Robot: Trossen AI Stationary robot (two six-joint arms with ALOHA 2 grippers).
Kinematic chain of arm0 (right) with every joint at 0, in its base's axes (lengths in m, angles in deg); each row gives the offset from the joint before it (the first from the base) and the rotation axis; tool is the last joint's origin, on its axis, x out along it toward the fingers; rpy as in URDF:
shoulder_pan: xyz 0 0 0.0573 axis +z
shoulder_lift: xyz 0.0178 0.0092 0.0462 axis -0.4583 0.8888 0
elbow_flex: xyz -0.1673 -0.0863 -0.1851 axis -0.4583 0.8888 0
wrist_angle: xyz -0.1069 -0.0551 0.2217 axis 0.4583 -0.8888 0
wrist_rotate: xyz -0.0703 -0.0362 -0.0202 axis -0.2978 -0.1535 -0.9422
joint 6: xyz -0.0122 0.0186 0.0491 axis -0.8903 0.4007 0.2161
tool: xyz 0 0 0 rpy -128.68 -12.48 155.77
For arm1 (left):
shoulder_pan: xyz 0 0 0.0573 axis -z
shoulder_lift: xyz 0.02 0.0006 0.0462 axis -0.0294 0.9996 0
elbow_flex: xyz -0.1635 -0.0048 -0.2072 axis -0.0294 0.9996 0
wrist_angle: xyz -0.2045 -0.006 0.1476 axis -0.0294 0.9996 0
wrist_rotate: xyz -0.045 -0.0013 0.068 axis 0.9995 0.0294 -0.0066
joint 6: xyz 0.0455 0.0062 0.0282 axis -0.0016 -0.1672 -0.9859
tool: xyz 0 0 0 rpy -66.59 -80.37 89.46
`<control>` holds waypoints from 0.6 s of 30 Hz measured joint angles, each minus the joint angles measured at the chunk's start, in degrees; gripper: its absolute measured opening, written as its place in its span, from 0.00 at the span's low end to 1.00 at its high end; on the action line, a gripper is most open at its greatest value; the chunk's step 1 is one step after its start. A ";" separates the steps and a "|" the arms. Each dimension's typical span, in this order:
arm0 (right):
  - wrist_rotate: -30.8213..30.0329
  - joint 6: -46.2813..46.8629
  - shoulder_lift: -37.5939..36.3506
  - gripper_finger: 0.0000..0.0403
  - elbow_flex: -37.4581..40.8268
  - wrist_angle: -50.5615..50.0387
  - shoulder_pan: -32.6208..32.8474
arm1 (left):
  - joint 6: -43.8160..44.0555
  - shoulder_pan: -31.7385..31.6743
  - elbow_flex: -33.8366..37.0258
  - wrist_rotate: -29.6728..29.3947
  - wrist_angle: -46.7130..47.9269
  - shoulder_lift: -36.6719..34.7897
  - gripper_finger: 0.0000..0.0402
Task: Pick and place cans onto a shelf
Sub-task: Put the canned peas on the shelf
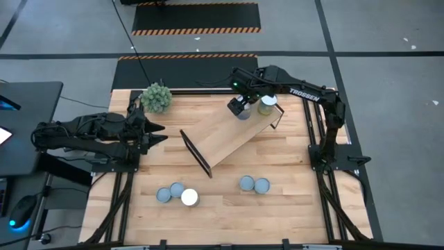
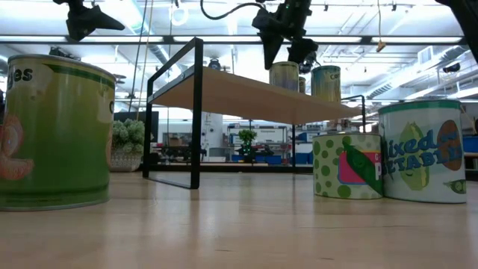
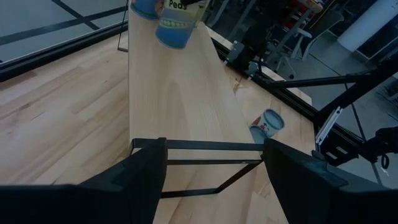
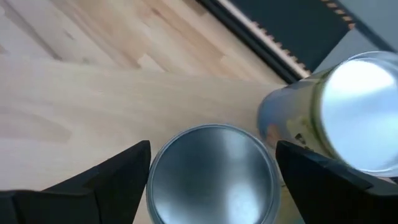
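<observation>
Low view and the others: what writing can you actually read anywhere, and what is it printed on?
"TROSSEN": on the right arm, high view.
"ixed" over "ETABLE", cut off: on the white can at right, low view.
"es": on the green can at left.
"Pea", cut off: on the blue can, left wrist view.
Shelf cans' labels: too small.

Grey concrete floor [image 1: 388, 42] surrounds the wooden table [image 1: 229, 212], crossed by dark lines. At twelve o'clock lie black mats [image 1: 195, 17] edged with orange-and-black hazard stripes; a dark desk [image 1: 24, 104] stands at nine o'clock. Long ceiling lights [image 2: 224, 39] brighten the room behind.
</observation>
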 joint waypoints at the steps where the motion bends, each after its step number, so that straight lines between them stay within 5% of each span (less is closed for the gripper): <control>1: -0.90 0.09 0.00 0.88 0.00 0.11 0.10 | 0.01 0.00 0.00 0.00 -0.02 0.00 0.67; 9: -2.68 -5.88 -0.70 0.88 -0.01 4.33 1.22 | 0.08 0.02 0.00 0.00 -0.02 0.00 0.67; 18: -1.90 -28.75 -3.19 0.86 -4.24 -4.68 5.91 | 0.61 0.01 0.00 0.08 0.67 0.00 0.67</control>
